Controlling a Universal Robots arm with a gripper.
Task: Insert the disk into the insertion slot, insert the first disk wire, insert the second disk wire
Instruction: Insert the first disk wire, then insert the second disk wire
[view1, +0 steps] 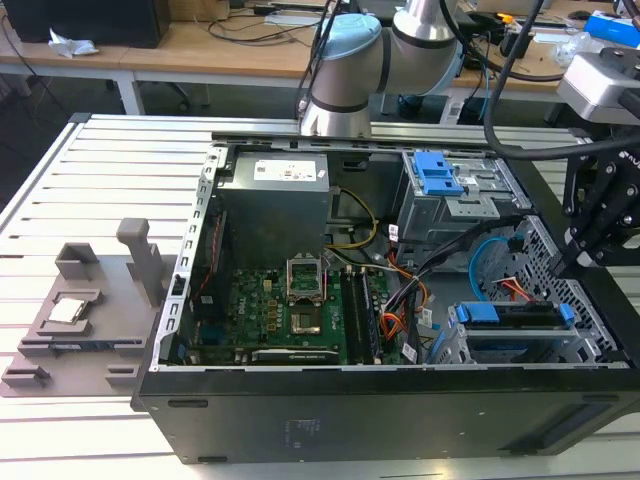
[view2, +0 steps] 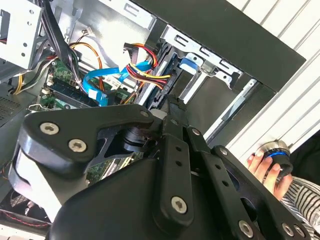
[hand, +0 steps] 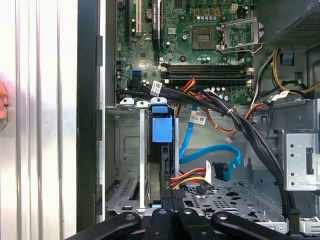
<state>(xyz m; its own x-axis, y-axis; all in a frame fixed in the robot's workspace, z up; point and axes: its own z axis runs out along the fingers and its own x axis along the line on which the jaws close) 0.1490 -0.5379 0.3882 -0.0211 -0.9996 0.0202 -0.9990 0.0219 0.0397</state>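
In insertion slot (hand: 125, 150): disk (hand: 161, 131) seated; gripper (hand: 173, 196) closed together, near disk's end.

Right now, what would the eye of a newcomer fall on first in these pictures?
The open computer case with its green motherboard lies on a slatted metal table. At the exterior view's right, the disk in its bright blue carrier sits in the insertion slot, and in the first wrist view the second disk wire loops beside it.
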